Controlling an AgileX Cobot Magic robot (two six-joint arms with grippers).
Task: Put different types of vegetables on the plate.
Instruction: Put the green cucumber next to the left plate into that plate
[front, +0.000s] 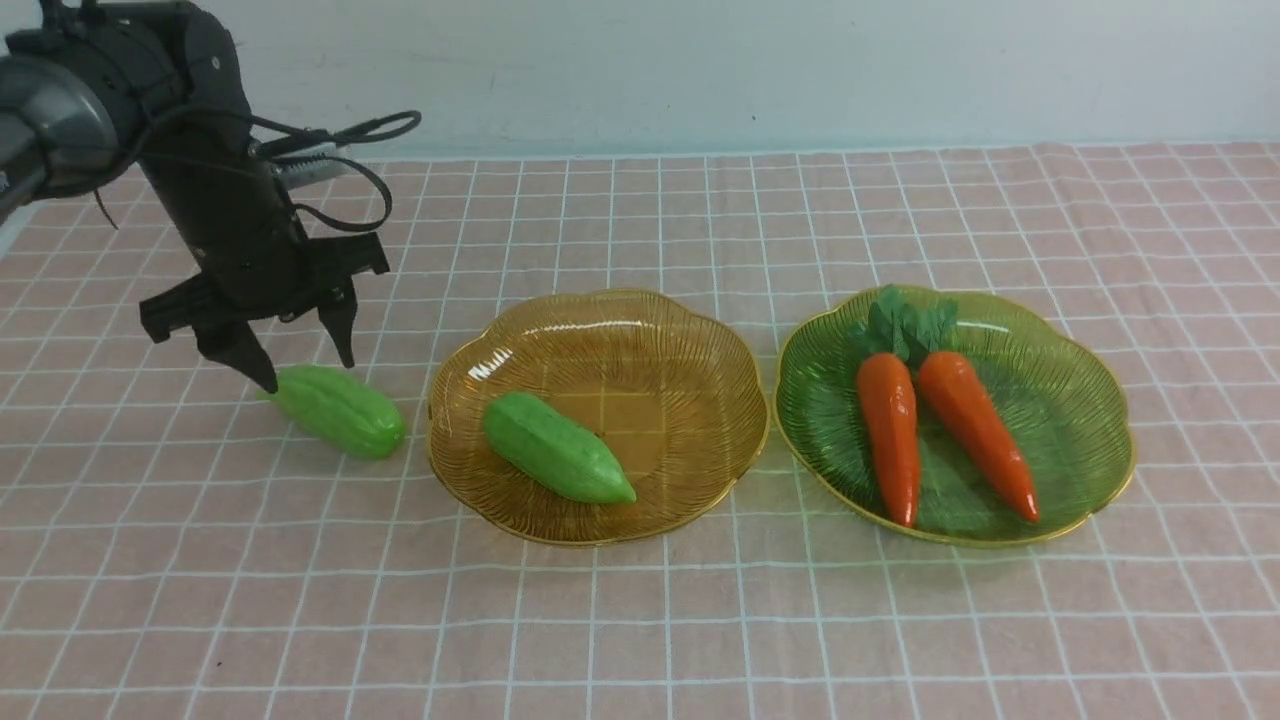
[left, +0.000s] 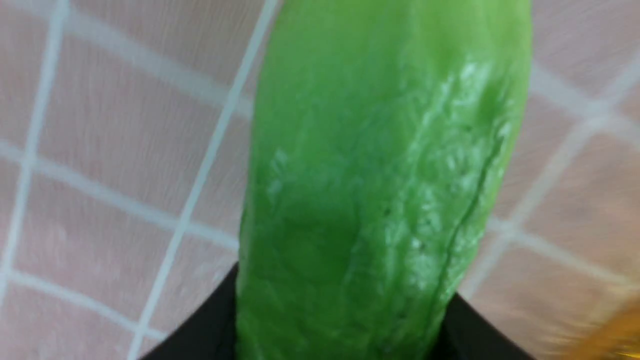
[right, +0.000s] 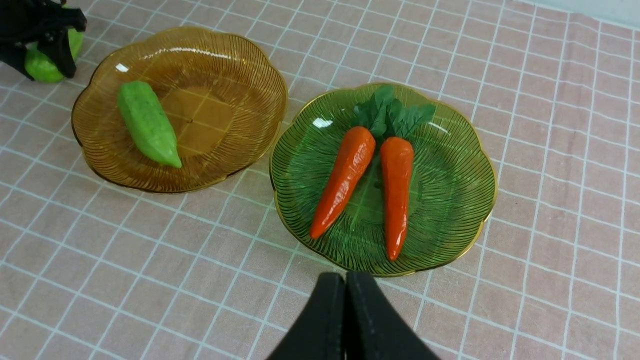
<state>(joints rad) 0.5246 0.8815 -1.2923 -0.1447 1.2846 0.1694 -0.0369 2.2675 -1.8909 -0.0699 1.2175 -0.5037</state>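
Observation:
One light-green gourd (front: 340, 412) lies on the tablecloth left of the amber plate (front: 690, 340). My left gripper (front: 305, 368) is open, its jaws straddling the gourd's far-left end. In the left wrist view the gourd (left: 380, 175) fills the frame, with a black finger (left: 210, 330) on each side. The second gourd (front: 558, 447) lies in the amber plate. Two orange carrots (front: 888, 430) (front: 978, 430) lie side by side in the green plate (front: 1080, 400). My right gripper (right: 345, 320) is shut and empty, near the green plate's (right: 450, 150) rim; it is out of the front view.
The pink checked tablecloth (front: 640, 620) covers the table. A pale wall (front: 800, 70) stands behind its far edge. The two plates sit close together near the middle. The left arm's cables (front: 340, 150) loop above the gripper.

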